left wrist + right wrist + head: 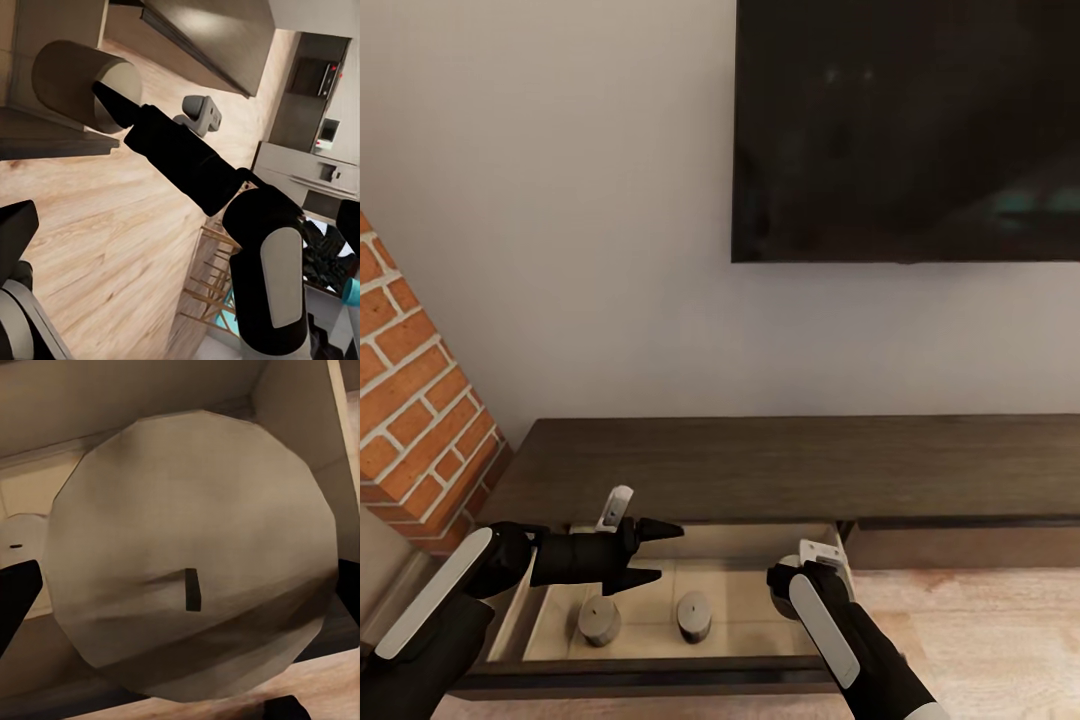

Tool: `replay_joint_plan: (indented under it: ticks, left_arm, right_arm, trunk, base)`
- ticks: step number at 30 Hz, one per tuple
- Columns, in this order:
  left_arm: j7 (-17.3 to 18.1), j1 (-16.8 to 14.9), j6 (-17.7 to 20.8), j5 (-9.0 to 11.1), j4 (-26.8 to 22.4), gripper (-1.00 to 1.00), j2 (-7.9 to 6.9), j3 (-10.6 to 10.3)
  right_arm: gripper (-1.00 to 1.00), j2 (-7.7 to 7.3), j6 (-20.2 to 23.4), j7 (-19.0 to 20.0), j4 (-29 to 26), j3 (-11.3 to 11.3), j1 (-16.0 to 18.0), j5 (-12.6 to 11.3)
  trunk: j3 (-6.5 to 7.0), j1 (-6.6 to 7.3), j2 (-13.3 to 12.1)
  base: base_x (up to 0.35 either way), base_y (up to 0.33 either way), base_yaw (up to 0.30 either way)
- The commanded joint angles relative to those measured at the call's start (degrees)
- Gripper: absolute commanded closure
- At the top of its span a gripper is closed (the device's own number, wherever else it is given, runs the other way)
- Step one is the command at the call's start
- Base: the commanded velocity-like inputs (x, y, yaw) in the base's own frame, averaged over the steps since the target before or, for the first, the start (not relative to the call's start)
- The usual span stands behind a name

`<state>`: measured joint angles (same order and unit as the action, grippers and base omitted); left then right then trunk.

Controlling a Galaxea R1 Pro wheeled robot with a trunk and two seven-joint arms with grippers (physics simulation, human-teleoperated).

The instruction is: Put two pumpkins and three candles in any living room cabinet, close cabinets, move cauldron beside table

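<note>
The long dark-brown cabinet [790, 465] stands against the wall with its left drawer [660, 668] pulled out, pale beige inside. Two stubby candles [599, 620] [693, 615] stand upright on the drawer floor. My left gripper [653, 553] hangs open just above them, pointing right, with nothing between its fingers. At the drawer's right end my right gripper [788, 583] is shut on a third candle [187, 510], whose round top and wick show close up between the black fingers [15, 600]. The left wrist view shows this held candle [75, 79] from the side.
A large dark TV [908, 130] hangs on the wall above the cabinet. A brick column [415, 420] stands at the left. Light wood floor [980, 640] lies in front. Kitchen appliances [315, 150] show far off in the left wrist view.
</note>
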<state>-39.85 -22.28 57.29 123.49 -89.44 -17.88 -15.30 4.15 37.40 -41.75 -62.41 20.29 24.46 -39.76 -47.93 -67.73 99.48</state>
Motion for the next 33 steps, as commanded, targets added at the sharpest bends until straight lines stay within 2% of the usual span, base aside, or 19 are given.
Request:
replay_joint_plan:
  ticks: [1, 5, 8, 10, 15, 22, 33]
  left_arm:
    - [-0.58, -0.05, -0.08, 0.65, -0.04, -1.00, -0.01, -0.05]
    - [-0.58, -0.05, -0.08, 0.69, -0.03, -1.00, 0.03, -0.92]
    - [-0.58, -0.05, -0.08, 0.69, -0.03, -1.00, 0.09, -1.39]
    - [-0.58, -0.05, -0.08, 0.69, -0.03, -1.00, 0.11, -1.51]
    - [-0.58, -0.05, -0.08, 0.70, -0.03, -1.00, 0.12, -1.56]
    - [-0.58, -0.05, -0.08, 0.70, -0.03, -1.00, 0.12, -1.57]
    - [-0.59, 0.42, -0.08, 0.63, 0.65, -1.00, -0.14, -1.40]
  right_arm:
    - [1.00, -0.02, 0.05, -0.52, -0.04, 0.10, 0.06, -0.50]
    - [1.00, -0.02, -0.43, -0.47, 1.00, 0.09, 0.06, -0.45]
    - [1.00, -0.02, -2.67, -0.14, 3.90, 0.10, 0.06, -0.42]
    - [1.00, -0.02, -4.62, 1.43, 6.06, 0.10, 0.06, -0.39]
    - [1.00, -0.02, -7.54, 5.34, 7.32, 0.10, 0.06, -0.17]
    - [1.00, -0.07, -10.44, 6.13, 7.51, 0.19, 0.06, -0.11]
    - [1.00, -0.10, -10.94, 6.16, 7.48, 0.19, 0.06, -0.21]
  trunk:
    - [-0.23, -0.22, 0.44]
    - [-0.95, -1.10, 2.05]
    - [-1.49, -1.76, 3.25]
    - [-1.85, -2.20, 4.05]
    - [-2.75, -3.30, 6.06]
    - [-2.75, -3.30, 6.06]
    - [-2.75, -3.30, 6.06]
  base:
    - [0.000, 0.000, 0.000]
    - [0.000, 0.000, 0.000]
    - [0.000, 0.000, 0.000]
    - [0.000, 0.000, 0.000]
    - [0.000, 0.000, 0.000]
    - [0.000, 0.000, 0.000]
    - [0.021, 0.000, 0.000]
